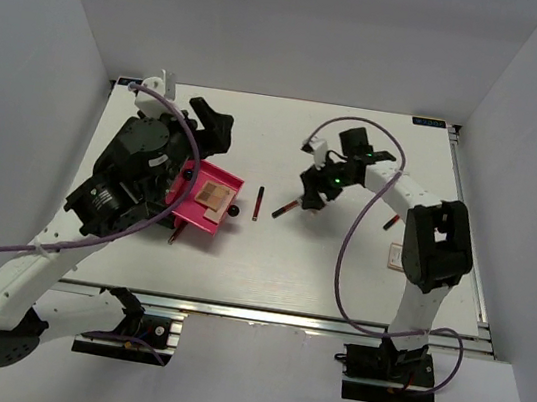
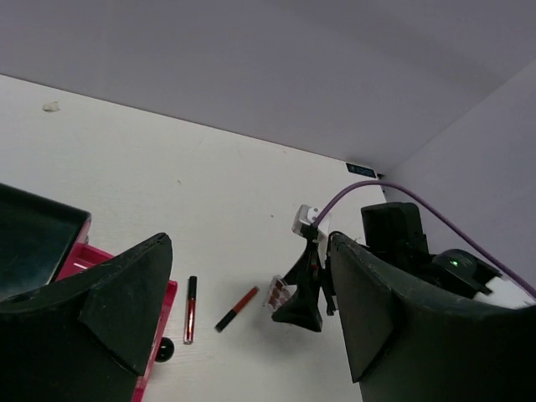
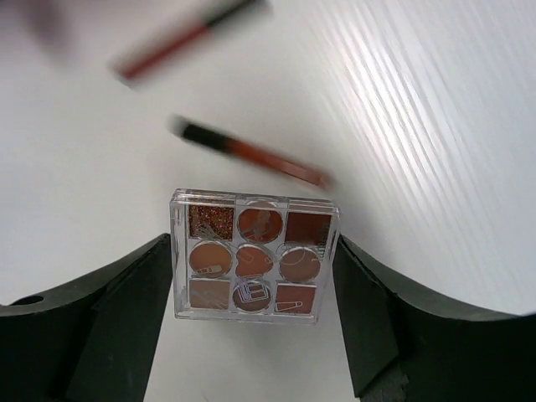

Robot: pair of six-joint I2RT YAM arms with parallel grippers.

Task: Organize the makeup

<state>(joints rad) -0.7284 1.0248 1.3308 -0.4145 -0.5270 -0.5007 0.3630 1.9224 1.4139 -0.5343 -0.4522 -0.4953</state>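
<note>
1. The large black box [image 2: 33, 241] is cut off by the left edge of the left wrist view. From above, the left arm covers nearly all of it.
2. Only its open pink plastic drawer [image 1: 214, 171] shows plainly. A tan square palette [image 1: 212, 196] lies inside, and a round black knob [image 1: 232, 210] is on the drawer front.
3. A small pale palette [image 1: 395, 255] lies beside the right arm's elbow, partly covered by it, so I cannot tell its colours.
4. A short reddish stick [image 1: 390, 222] near that arm is too small to make out. Another stick end [image 1: 175, 233] pokes out at the drawer's near side, and the rest of it is hidden.
5. On the white table [image 1: 337, 282], a straight red-and-black stick [image 1: 257, 202] lies just right of the knob. A slanted red-and-black stick [image 1: 284, 209] lies between it and the right gripper. Both are blurred in the right wrist view.
6. The left gripper [image 2: 249, 239] hangs above the drawer with its dark fingers [image 2: 126, 310] spread wide and nothing between them.
7. The right gripper [image 3: 254, 251] is closed on a clear square palette of nine coppery pans [image 3: 254, 276]. Its fingers [image 3: 389, 310] press on the palette's two sides, and it is held over the table near the slanted stick.
</note>
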